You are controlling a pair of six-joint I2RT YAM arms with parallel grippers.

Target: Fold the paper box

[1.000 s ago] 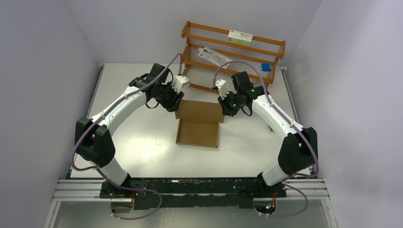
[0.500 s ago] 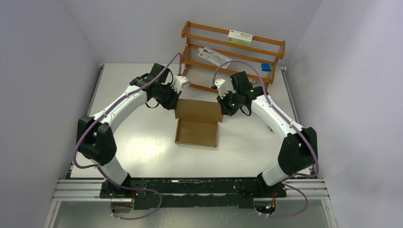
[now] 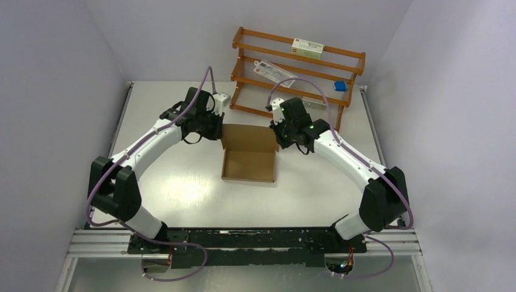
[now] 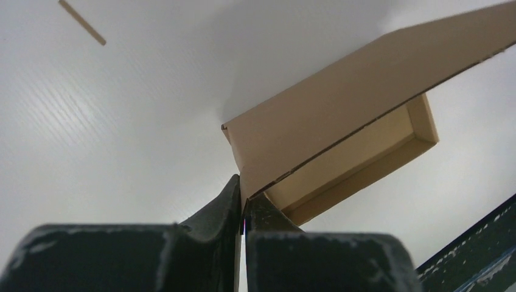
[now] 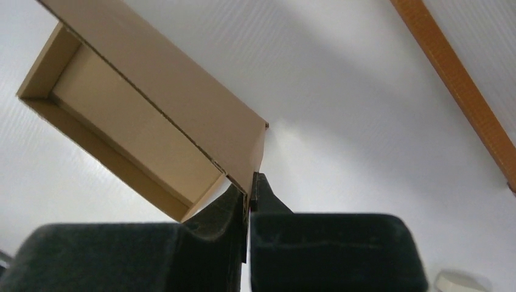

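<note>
White table (image 3: 182, 182) carries the paper box (image 3: 248, 165) at centre, with its lid flap raised on the 12 o'clock side. The flap's 10 o'clock corner is pinched by the left gripper (image 4: 243, 210) and its 2 o'clock corner by the right gripper (image 5: 249, 190), both closed tight on the cardboard.

left end effector (image 4: 243, 198): clamped, reaching inward | right end effector (image 5: 248, 191): clamped, reaching inward

The paper box (image 3: 247, 165) is plain brown cardboard, matt and smooth. The table (image 3: 182, 182) is smooth white with a soft gloss that throws back the light. The rack (image 5: 467, 91) is orange-brown wood, and the left gripper (image 4: 244, 204) is matt black, scuffed whitish along its edges.
</note>
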